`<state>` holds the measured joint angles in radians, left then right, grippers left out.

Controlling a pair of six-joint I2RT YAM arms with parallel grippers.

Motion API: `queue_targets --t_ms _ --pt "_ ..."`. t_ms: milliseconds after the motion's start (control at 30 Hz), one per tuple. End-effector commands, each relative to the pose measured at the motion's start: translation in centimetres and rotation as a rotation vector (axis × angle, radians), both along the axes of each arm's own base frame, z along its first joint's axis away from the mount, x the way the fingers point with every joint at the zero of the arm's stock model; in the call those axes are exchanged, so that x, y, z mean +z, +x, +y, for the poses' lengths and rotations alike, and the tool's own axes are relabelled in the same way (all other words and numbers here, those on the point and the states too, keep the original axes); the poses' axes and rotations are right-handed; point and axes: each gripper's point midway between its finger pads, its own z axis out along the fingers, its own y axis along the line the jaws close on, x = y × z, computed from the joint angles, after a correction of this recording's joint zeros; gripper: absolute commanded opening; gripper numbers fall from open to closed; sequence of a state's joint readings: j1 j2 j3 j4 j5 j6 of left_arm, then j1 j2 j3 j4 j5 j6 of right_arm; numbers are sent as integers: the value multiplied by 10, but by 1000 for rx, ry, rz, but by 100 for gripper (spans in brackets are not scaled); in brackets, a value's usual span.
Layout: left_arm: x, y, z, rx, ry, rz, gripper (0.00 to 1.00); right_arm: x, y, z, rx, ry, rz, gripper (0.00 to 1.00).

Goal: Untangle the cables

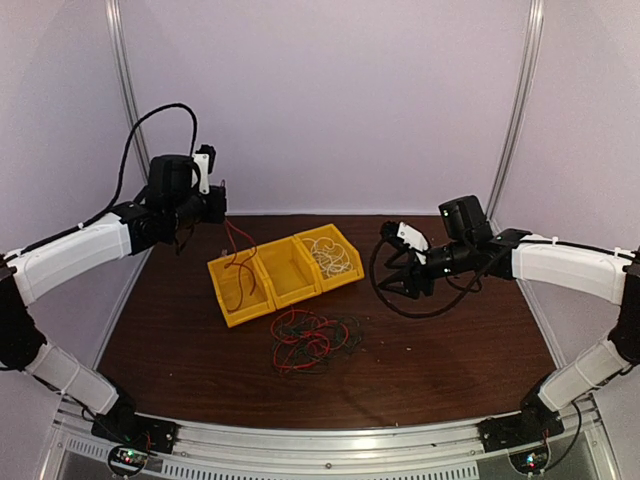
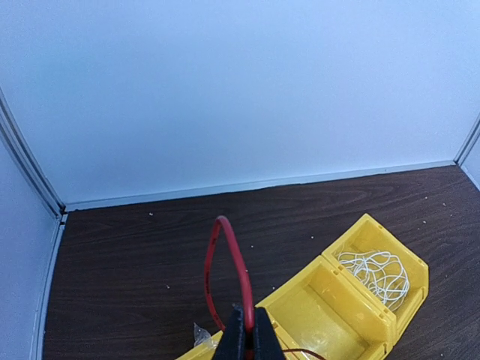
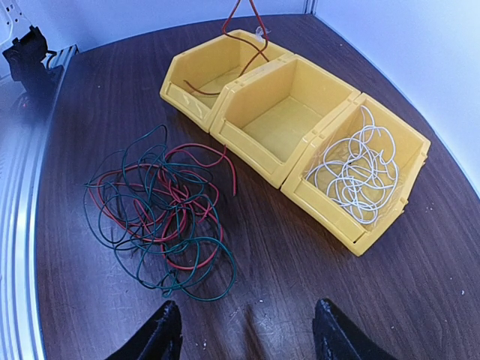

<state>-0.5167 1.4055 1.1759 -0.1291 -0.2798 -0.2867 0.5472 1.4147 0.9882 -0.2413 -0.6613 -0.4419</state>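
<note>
Red cable (image 2: 234,259) tail — hanging in view below left hand (image 2: 247,313).

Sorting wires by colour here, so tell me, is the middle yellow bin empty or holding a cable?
Empty. The middle bin shows only bare yellow floor; the white cable lies in the neighbouring bin.

Soft even bluish light, faint shadows, top view bowed at edges, slight grain throughout
</note>
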Motion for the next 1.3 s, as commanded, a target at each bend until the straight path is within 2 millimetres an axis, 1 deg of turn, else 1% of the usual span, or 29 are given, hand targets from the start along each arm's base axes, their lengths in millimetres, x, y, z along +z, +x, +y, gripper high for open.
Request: queue_targets --t_ms 0,100,133,200,233,267,333,367,500,633,700,767,933,1000,1100,1133,1233,1267 --pt "15 16 -11 -51 -58 -63 0 -9 1 1 4 -3 18 61" --pt "17 25 -16 -60 -38 -63 0 -13 1 3 8 -6 38 61" --pt "13 26 -17 -60 -35 -54 0 -14 0 3 10 -6 42 61" --pt "-1 22 -18 -74 -41 -21 0 -13 -1 3 11 -6 40 61" --pt "-10 17 -18 -81 -49 -5 0 -12 -1 2 9 -6 36 61" --pt "-25 10 -16 -87 -54 21 0 -11 -1 1 8 -5 31 61" --pt "-40 -5 -10 -86 -67 46 0 -10 -1 1 7 -4 23 61" --pt "-44 -12 -7 -86 -71 54 0 -11 -1 1 7 -3 23 61" --pt "-41 -34 3 -86 -93 59 0 -19 -1 4 19 -7 46 61" --pt "-59 -46 17 -34 -84 116 0 -29 -4 10 45 -25 86 61" --pt "-71 -48 20 -19 -85 143 0 -29 -7 12 54 -26 84 61" --pt "-86 -45 21 2 -71 183 0 -28 -8 13 56 -26 78 61" --pt "-133 -36 28 65 13 267 0 -25 -9 13 53 -23 70 61" --pt "-145 -37 22 36 12 292 0 -21 -10 12 51 -18 62 61" --pt "-150 -37 12 -9 -19 299 0 -20 -10 11 46 -17 50 61" --pt "-149 -38 6 -42 -37 292 0 -21 -10 10 45 -19 51 61" --pt "-142 -45 -23 -194 -117 271 0 -22 -10 11 50 -18 56 61" --pt "-143 -48 -31 -230 -131 277 0 -23 -10 12 52 -18 60 61"
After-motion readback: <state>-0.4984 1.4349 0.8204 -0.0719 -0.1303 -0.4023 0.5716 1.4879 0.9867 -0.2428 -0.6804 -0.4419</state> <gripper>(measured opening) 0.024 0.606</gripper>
